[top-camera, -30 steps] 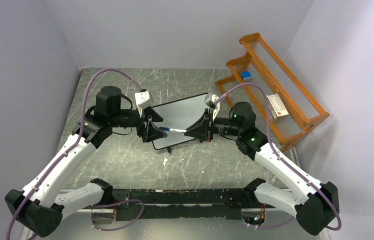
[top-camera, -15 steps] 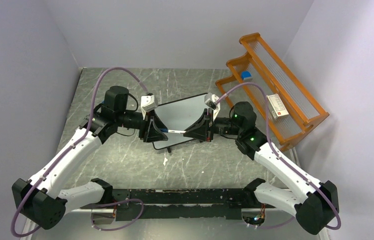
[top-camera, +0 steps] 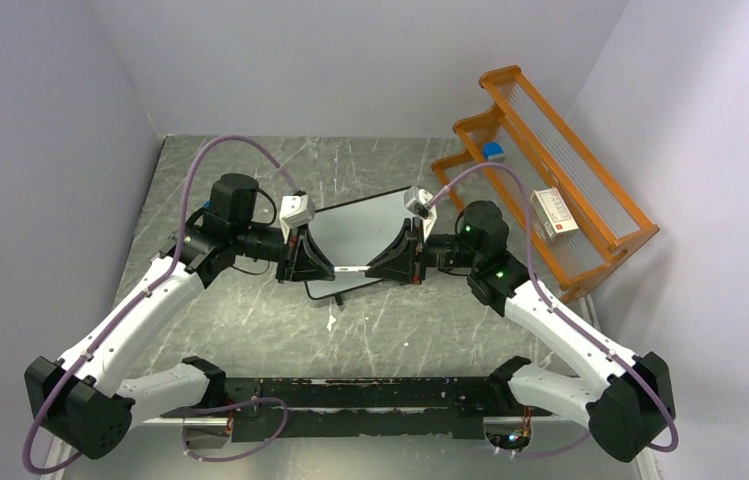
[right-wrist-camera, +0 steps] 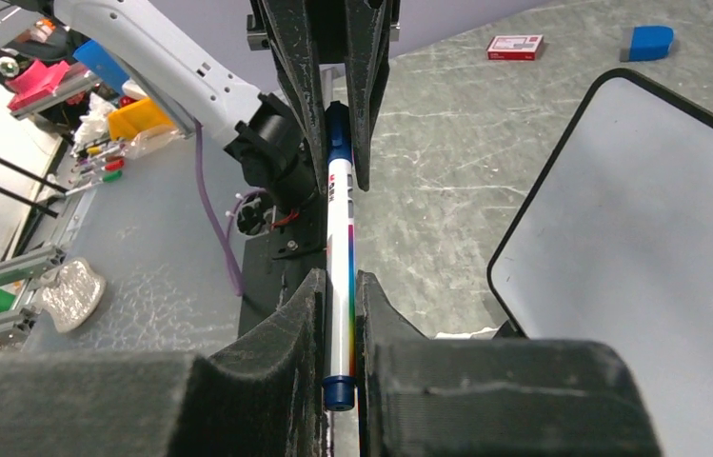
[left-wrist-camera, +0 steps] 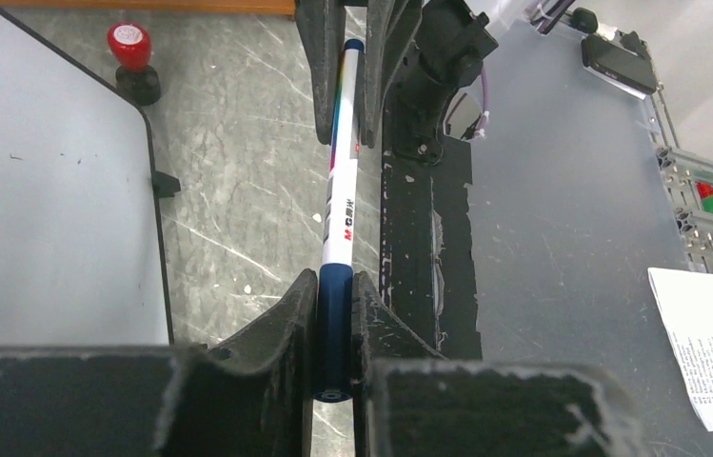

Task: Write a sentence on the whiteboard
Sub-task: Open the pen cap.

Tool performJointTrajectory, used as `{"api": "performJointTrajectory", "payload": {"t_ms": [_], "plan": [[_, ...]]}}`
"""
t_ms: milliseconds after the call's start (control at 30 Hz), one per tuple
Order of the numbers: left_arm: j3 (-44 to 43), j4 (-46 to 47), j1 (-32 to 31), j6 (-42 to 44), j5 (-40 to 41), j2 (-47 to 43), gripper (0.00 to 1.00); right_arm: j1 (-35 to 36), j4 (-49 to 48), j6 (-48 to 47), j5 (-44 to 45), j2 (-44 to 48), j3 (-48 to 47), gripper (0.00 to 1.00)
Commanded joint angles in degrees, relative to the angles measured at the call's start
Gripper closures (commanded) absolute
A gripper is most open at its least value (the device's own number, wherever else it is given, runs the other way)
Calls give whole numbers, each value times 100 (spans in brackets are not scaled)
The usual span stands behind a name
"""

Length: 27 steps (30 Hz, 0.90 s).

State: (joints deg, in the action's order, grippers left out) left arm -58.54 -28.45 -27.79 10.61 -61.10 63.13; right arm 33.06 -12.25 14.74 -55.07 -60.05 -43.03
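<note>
**Both tools pinching one marker over the whiteboard's near edge**

Top view: the whiteboard [top-camera: 355,232] is lying flat in the middle of the grey marbled tabletop [top-camera: 250,320], turned at an angle. It is showing a plain pale face, a thin black frame and rounded corners. The left tool [top-camera: 322,266] and right tool [top-camera: 382,268] are facing each other, each pressing on one end of a marker [top-camera: 353,267] that is hanging level above the board's near edge. The orange rack [top-camera: 550,170] is standing at the right by the wall, carrying a white box [top-camera: 555,213] with a red strip and a blue piece [top-camera: 492,150]. Any lettering on the box is too small to read.

Left wrist view: the left tool [left-wrist-camera: 333,324] is gripping the marker's [left-wrist-camera: 341,209] dark blue cap, and the right tool [left-wrist-camera: 352,67] is holding the far end. The white barrel is carrying a rainbow stripe and print with a red "M"; the rest cannot be read. The whiteboard [left-wrist-camera: 48,190] is lying to the left, with one small black foot showing at its edge. A red knob [left-wrist-camera: 130,48] is standing just beyond its corner.

Right wrist view: the right tool [right-wrist-camera: 338,324] is clamping the marker's [right-wrist-camera: 338,238] tail, and the left tool [right-wrist-camera: 333,114] is clamping the cap. The whiteboard [right-wrist-camera: 647,238] is lying to the right.
</note>
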Motion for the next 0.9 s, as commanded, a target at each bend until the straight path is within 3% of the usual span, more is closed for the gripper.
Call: {"api": "performJointTrajectory", "payload": {"t_ms": [0,133,267,500,733,867], "plan": [[37,50,28,196,-310,-31,95,-11,-219,170,11,-50,18,97],[154,257,28,94,-460,-75,95,3,-598,450,-171,-125,72,83],[168,275,28,99,-497,-48,95,90,-834,619,-250,-243,67,77],[223,412,28,-20,-519,-62,95,222,-1047,735,-206,-313,31,73],[255,527,33,-130,-508,-82,95,239,-1053,758,-239,-328,-19,78],[303,740,44,-332,-469,-136,95,253,-1018,763,-249,-340,-22,74]]}}
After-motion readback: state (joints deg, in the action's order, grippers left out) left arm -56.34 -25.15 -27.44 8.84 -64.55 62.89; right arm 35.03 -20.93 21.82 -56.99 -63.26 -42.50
